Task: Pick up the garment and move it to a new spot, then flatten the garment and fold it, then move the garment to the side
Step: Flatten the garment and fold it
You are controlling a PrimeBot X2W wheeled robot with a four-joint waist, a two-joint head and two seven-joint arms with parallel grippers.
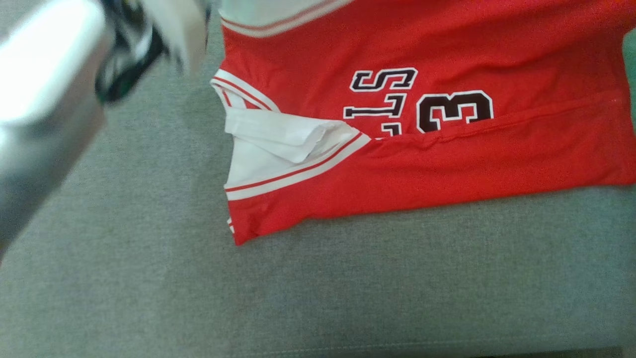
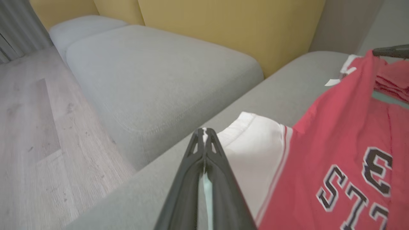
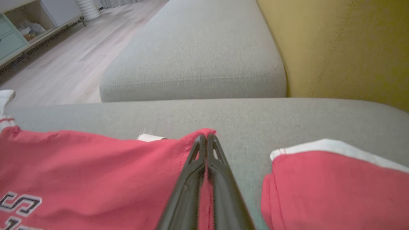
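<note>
Presently pinching the red garment by a raised edge in the closed right gripper, draping it below and beside the fingers across the grey cushion. Holding up the edge of the white sleeve in the left gripper, pressed shut.

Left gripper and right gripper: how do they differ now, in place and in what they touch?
The left gripper has its tips closed on the edge of the white sleeve of the garment; the right gripper is at a red hem. The right gripper pinches that hem, which peaks at its tips; the left gripper holds the sleeve's edge. Both are shut, above the grey cushion.
</note>
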